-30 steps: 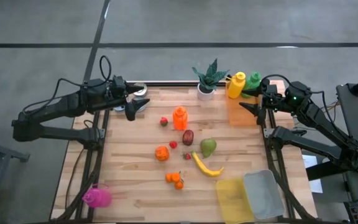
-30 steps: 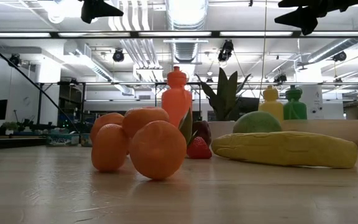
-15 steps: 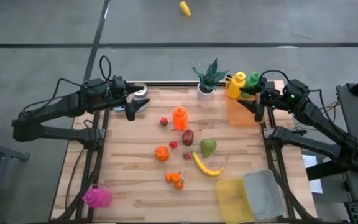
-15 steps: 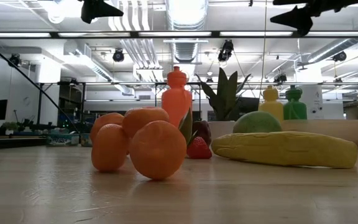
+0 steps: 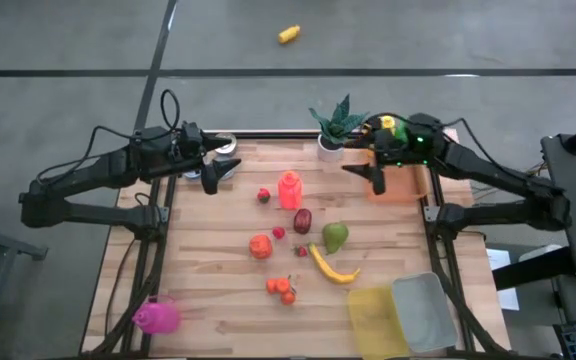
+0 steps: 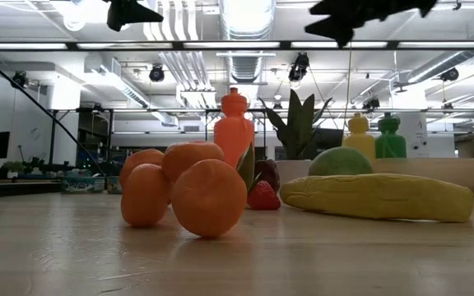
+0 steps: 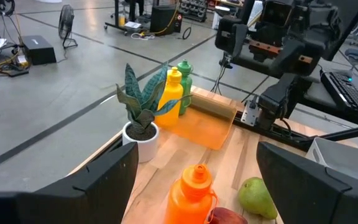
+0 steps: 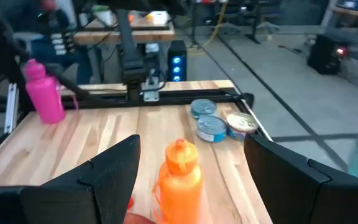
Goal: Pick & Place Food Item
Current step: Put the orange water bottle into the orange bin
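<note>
Well, the orange bottle [image 5: 289, 188] (unlabelled side showing) stands upright.

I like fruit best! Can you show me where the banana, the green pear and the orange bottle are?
banana [image 5: 332, 267]: high view, middle of its curved body.
green pear [image 5: 336, 237]: high view, its fat round part.
orange bottle [image 5: 289, 190]: high view, its body.

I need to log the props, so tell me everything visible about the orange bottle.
The orange bottle is glossy, plastic-looking and one colour throughout, with a rounded body, narrower neck and knobbed cap. It stands upright on the wooden table, toward the far edge near the middle. A dark reddish fruit lies just in front. Nothing visibly touches it; no gripper holds it.
</note>
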`<state>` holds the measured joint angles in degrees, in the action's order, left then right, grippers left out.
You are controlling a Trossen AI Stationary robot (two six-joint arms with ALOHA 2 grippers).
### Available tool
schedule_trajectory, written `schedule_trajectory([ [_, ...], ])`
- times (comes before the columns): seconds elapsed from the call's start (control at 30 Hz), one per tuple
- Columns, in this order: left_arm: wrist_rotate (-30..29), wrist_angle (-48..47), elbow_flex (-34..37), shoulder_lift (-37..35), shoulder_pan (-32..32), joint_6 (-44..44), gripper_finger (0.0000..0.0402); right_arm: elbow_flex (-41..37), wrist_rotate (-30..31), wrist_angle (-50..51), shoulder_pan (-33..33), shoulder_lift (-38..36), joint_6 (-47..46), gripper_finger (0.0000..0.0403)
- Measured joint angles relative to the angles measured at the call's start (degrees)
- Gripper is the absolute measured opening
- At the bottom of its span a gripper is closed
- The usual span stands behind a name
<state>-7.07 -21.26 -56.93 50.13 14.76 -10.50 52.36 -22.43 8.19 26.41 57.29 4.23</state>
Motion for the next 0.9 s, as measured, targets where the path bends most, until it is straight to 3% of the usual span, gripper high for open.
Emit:
schedule_trajectory([
  [0.43, 0.00, -0.05, 0.00, 0.00, 0.00, -0.02, 0.0332, 16.38, 0.29, 5.93, -5.68, 22.31, 4.61, 0.0286],
  [0.7, 0.00, -0.09, 0.00, 0.00, -0.02, -0.02, 0.0332, 25.91, 0.34, 15.98, -7.38, 31.82, 8.14, 0.0286],
  [0.9, 0.00, -0.13, 0.00, 0.00, 0.00, -0.02, 0.0332, 27.06, 0.62, 17.56, -7.32, 36.13, 8.39, 0.0286],
])
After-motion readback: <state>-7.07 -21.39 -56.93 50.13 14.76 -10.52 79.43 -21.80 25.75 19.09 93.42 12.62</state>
